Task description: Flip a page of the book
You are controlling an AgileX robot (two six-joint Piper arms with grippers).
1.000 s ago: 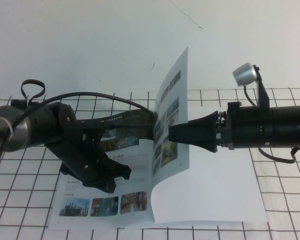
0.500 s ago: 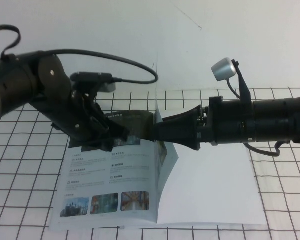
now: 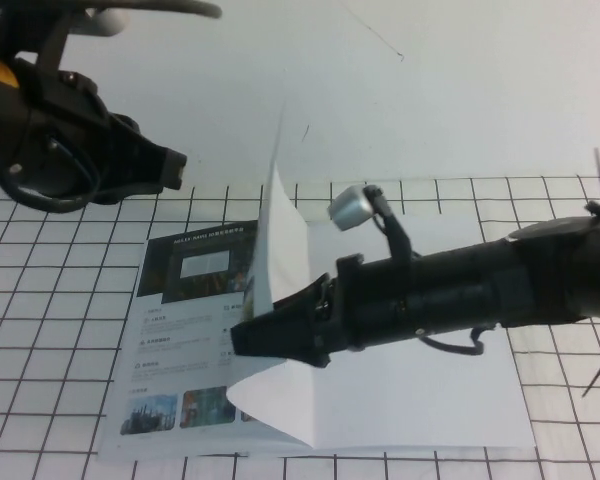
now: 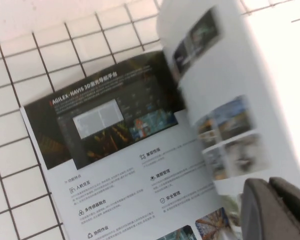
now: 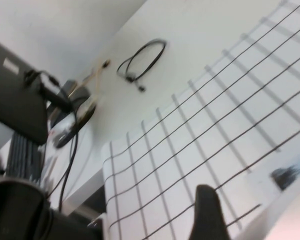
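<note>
A white worktop [image 3: 570, 215] marked with a black grid fills the lower two thirds of the high view, and a plain white wall rises behind it; the right wrist view also catches a looped black cable [image 5: 142, 60] lying on the white surface beyond the grid. The book [image 3: 185, 330] lies open in the lower centre of the frame, thin, glossy and soft, its pages white. Its left-hand leaf carries a dark banner at the top, text columns beneath and a row of small colour photos along the bottom edge. The page [image 3: 280, 240] stands up from the spine near the centre, curved and leaning toward the left, showing its blank white face in the high view and its rows of colour photos in the left wrist view. The right hand [image 3: 242, 340], matte black and tapering, reaches in from the right with its tip against the lifted page; its fingers stand spread, not pinching the paper. The left hand [image 3: 175, 168] hangs at the upper left of the frame, clear of the book; its fingers are pressed together.
</note>
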